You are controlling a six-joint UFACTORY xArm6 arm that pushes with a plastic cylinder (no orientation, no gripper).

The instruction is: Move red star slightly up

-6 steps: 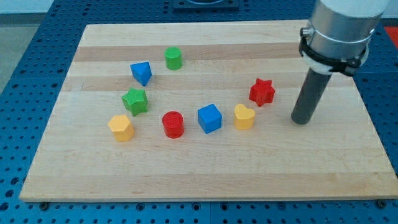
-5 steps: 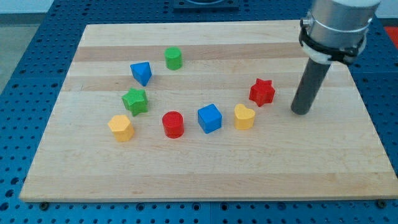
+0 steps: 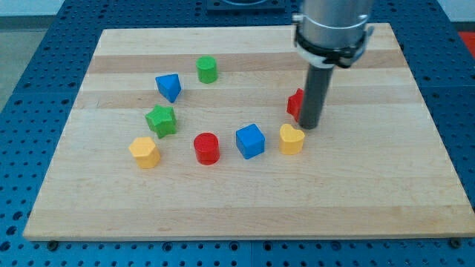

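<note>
The red star [image 3: 295, 104] sits right of the board's middle, mostly hidden behind my rod; only its left part shows. My tip [image 3: 309, 124] rests on the board at the star's lower right side, touching or nearly touching it. The yellow heart-shaped block [image 3: 291, 139] lies just below and left of the tip.
A blue cube [image 3: 250, 141] and a red cylinder [image 3: 206, 147] lie left of the yellow heart. A yellow block [image 3: 144, 152], a green star [image 3: 161, 120], a blue block [image 3: 169, 87] and a green cylinder [image 3: 207, 70] curve up the left side of the wooden board [image 3: 386, 185].
My tip has moved left from the open board right of the red star to the star's lower right side. The star now sits slightly further left. The other blocks have not moved.
</note>
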